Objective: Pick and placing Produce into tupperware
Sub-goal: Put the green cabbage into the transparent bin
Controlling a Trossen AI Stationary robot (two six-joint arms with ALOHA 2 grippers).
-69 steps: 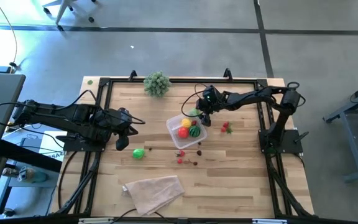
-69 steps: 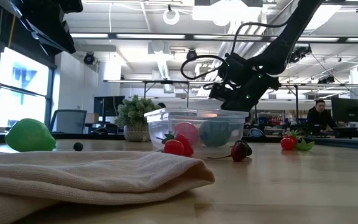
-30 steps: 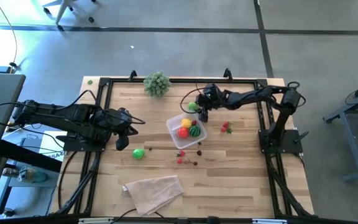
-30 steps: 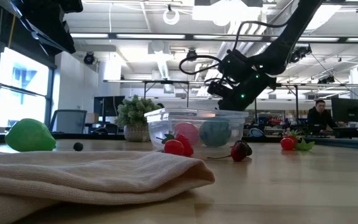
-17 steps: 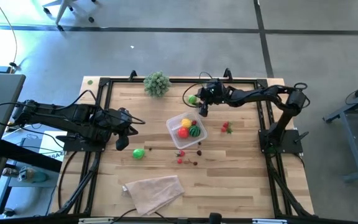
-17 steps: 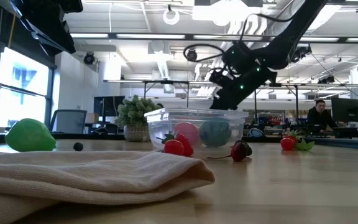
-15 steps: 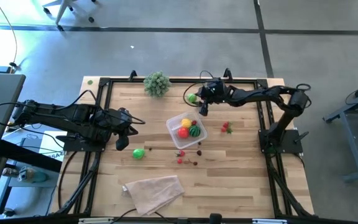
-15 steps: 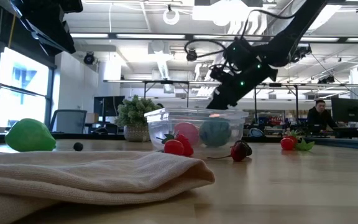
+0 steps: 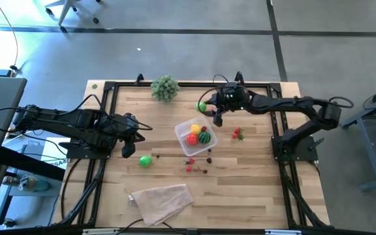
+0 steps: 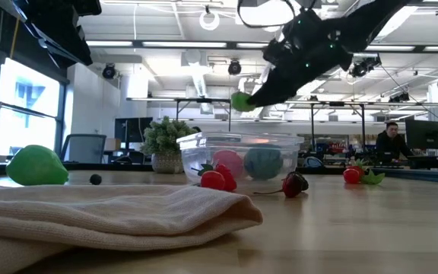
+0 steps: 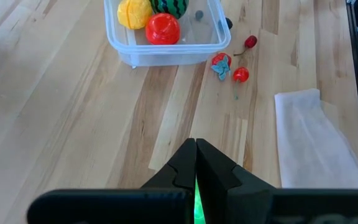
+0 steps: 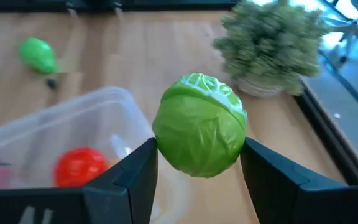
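Cabbage (image 12: 199,124) had risen clear of the table in the right gripper (image 9: 205,108), clamped between its fingers just beyond the tupperware (image 9: 196,136); placing it remained. Left gripper (image 9: 128,145) waited shut, well apart.

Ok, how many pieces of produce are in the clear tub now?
4: a yellow piece, a red tomato, a striped green melon and a tiny dark ball, in the tupperware. Others may be hidden. The green cabbage is in the right hand.

Beige cloth (image 9: 162,200) — bushy plant ball (image 9: 164,87)
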